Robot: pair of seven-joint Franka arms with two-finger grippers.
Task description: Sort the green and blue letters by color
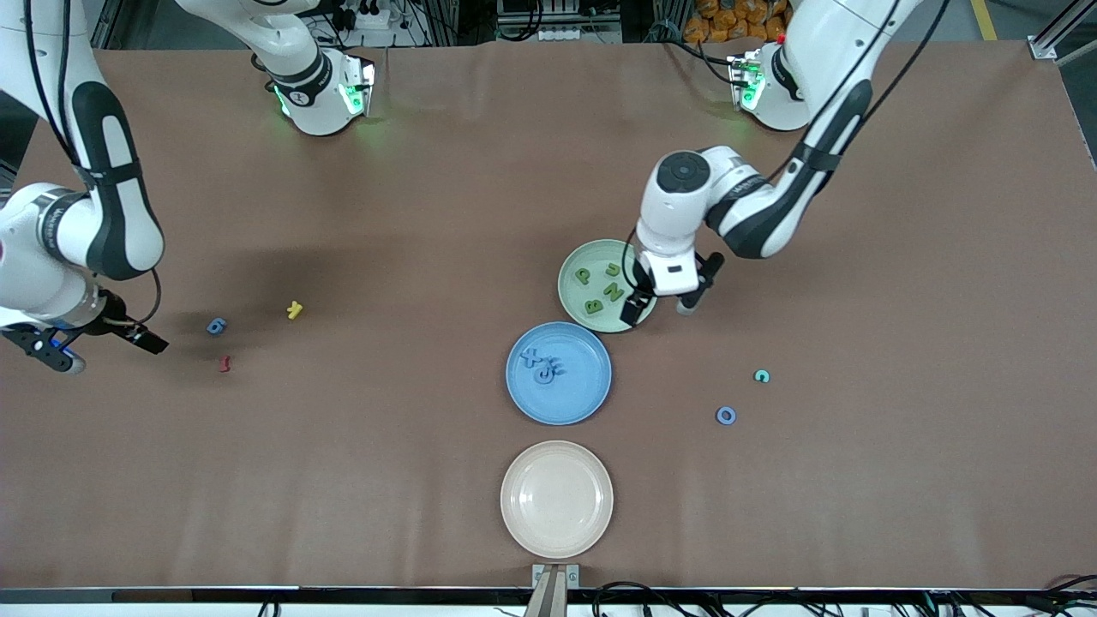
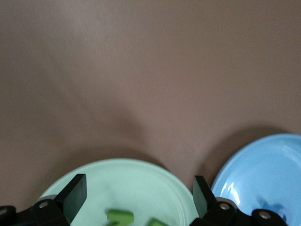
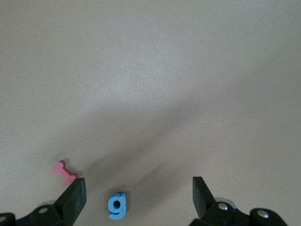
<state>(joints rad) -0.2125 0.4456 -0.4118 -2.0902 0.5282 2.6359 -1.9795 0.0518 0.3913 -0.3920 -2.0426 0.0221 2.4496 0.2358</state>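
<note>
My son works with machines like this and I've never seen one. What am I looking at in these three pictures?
Two robot arms work at a brown table, sorting toy letters by colour. One picture looks down from above; the other two come from cameras on each arm's wrist. The left hand hangs open over the green plate, where green letters lie. The right hand is open beside a loose blue letter. The blue plate holds blue letters. Neither hand holds anything.

Green letters [image 1: 602, 288] flat on green plate [image 1: 572, 272], blue letters [image 1: 543, 365] on blue plate [image 1: 523, 396], blue g [image 1: 216, 326] alone
</note>
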